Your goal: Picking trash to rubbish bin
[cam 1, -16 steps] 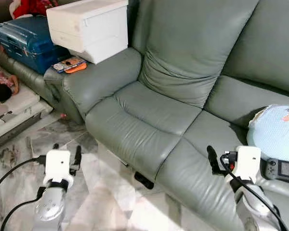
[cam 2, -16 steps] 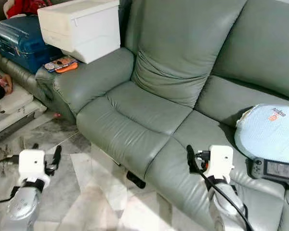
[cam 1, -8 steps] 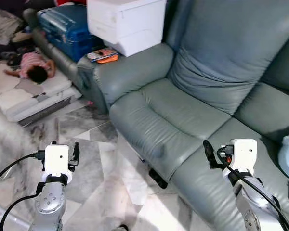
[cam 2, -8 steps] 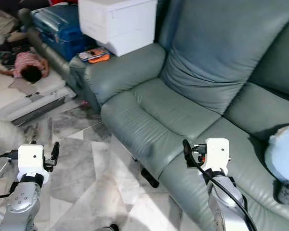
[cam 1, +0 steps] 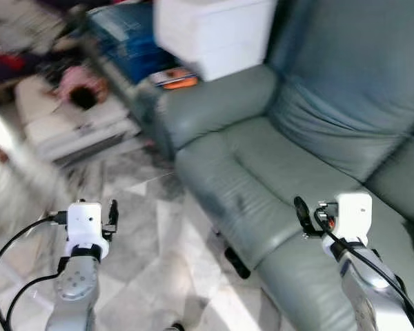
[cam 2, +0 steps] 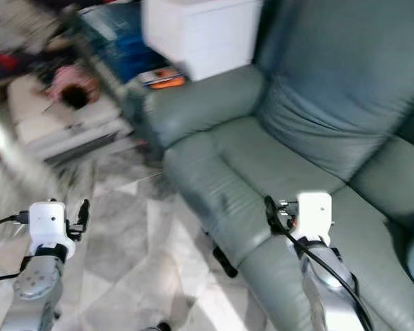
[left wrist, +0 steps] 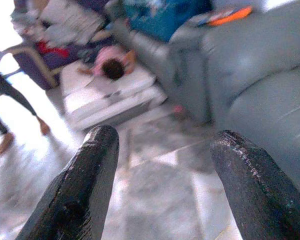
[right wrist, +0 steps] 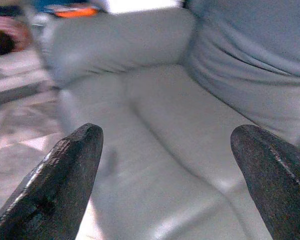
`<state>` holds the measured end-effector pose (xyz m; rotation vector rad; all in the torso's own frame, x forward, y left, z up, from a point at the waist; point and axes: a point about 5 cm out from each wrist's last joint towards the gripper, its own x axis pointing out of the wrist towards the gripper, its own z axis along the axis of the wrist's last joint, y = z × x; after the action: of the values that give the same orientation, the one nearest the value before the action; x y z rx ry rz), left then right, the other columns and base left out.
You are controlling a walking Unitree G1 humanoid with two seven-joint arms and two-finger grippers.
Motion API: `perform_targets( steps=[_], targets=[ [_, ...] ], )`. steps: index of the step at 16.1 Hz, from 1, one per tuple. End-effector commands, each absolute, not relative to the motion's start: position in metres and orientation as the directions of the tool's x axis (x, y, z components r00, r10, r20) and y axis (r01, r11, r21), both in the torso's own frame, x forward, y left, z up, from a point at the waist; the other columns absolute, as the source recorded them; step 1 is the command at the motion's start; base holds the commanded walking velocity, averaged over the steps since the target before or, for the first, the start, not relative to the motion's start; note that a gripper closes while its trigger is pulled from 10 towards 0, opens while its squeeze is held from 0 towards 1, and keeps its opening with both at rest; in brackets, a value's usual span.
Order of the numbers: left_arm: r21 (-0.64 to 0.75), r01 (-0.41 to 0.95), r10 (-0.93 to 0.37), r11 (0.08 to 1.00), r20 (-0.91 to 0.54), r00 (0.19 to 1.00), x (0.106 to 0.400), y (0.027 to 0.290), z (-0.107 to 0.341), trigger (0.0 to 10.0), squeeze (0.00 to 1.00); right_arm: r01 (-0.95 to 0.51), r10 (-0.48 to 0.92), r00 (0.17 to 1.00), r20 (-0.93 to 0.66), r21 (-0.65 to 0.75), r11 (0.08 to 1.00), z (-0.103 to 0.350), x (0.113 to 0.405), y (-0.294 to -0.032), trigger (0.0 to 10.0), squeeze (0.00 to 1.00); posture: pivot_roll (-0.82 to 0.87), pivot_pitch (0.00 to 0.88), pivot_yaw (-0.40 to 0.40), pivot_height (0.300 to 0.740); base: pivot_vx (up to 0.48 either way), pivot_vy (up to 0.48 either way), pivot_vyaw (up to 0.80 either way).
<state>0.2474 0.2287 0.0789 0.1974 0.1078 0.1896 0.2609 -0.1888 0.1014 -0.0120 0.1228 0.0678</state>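
The head views are blurred. My left gripper (left wrist: 162, 142) hangs open over the marble floor (cam 1: 152, 276), in front of the sofa's left armrest, nothing between its fingers (cam 1: 112, 211). My right gripper (right wrist: 165, 135) is open above the front of the grey-green sofa's seat (cam 1: 262, 165), also empty. A small dark object (cam 1: 237, 262) lies on the floor at the foot of the sofa. A small pink bit (left wrist: 177, 109) lies on the floor by the armrest.
A white box (cam 1: 214, 34) and an orange item (cam 1: 176, 79) rest on the armrest, a blue suitcase (cam 1: 124, 41) behind them. A person (cam 1: 83, 96) lies on a low mattress at the left. Another person's legs (left wrist: 5, 100) stand to the left of it.
The camera has swung to the left, so the sofa sits further right and the mattress with the person has come more fully into view. Both arms have swung with the camera, grippers open.
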Motion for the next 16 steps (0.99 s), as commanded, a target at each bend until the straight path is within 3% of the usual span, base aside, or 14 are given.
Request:
perform_targets(
  steps=[1,13,16],
  targets=[
    [0.200,-0.187,0.207,0.962,-0.084,0.975,0.248,0.227,0.081,10.0,0.00,-0.087,0.085,0.990,-0.113,-0.014,0.996,0.106,0.259,-0.188,10.0,0.00,-0.06,0.076,-0.007,0.740,0.000,0.000,0.80],
    [0.121,-0.168,0.174,0.978,-0.038,0.984,0.272,0.210,0.102,10.0,0.00,-0.138,0.136,0.989,-0.053,-0.024,0.990,0.122,0.271,-0.177,10.0,0.00,-0.05,0.032,-0.016,0.740,0.000,0.000,0.80],
    [0.088,-0.144,0.144,0.986,0.007,0.990,0.276,0.200,0.116,10.0,0.00,-0.121,0.121,0.992,-0.029,0.005,0.993,0.128,0.272,-0.178,10.0,0.00,-0.05,0.035,-0.015,0.740,0.000,0.000,0.00]
  ],
)
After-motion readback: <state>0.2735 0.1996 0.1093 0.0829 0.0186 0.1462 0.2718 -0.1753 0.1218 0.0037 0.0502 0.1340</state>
